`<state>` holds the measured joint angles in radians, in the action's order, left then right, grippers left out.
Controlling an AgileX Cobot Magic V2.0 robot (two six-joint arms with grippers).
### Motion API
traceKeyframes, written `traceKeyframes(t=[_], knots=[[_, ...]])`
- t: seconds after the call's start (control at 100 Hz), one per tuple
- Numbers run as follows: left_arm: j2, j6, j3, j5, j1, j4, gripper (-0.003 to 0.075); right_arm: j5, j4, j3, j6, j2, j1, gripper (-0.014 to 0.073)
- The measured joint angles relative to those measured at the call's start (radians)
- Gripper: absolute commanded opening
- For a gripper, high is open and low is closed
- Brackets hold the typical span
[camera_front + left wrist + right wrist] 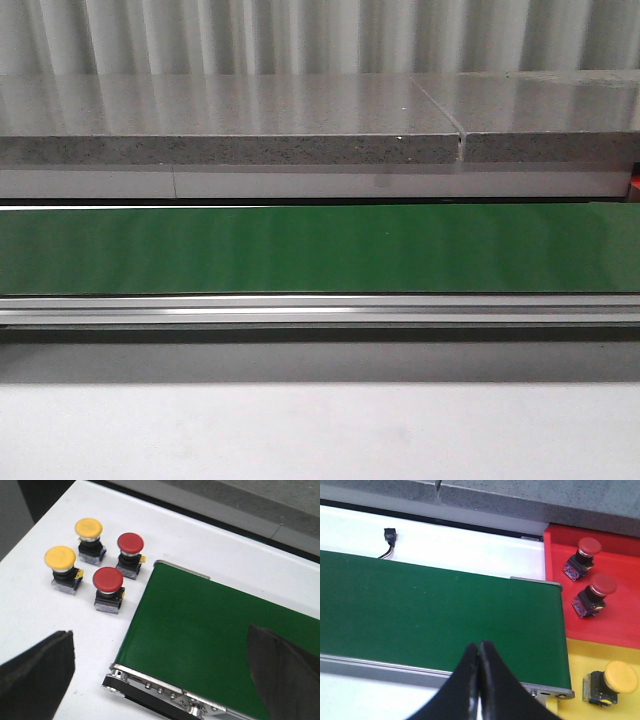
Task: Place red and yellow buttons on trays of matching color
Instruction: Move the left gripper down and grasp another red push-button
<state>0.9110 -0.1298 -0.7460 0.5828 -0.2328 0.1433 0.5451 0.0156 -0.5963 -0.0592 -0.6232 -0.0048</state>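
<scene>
In the left wrist view two yellow buttons and two red buttons stand upright on the white table beside the end of the green conveyor belt. My left gripper hangs open above the belt's end, nothing between its fingers. In the right wrist view a red tray holds two red buttons, and a yellow tray holds one yellow button. My right gripper is shut and empty over the belt's near edge.
The green belt spans the front view, with an aluminium rail along its near side and a grey stone counter behind. A small black cable plug lies on the white surface beyond the belt.
</scene>
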Motion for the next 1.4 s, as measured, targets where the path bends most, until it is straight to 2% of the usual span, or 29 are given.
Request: traceKeyframes(t=[0.19, 0.59, 1.4], knots=[[0.241, -0.006, -0.089, 0.015, -0.096, 0.052, 0.064, 0.0, 0.0, 0.0, 0.0, 0.0, 0.0, -0.0068], [0.619, -0.006, -0.281, 0.009, -0.109, 0.058, 0.064, 0.0, 0.0, 0.0, -0.002, 0.0, 0.0, -0.0068], [0.919, -0.006, -0.404, -0.06, -0.114, 0.079, 0.064, 0.0, 0.0, 0.0, -0.002, 0.0, 0.0, -0.0068]])
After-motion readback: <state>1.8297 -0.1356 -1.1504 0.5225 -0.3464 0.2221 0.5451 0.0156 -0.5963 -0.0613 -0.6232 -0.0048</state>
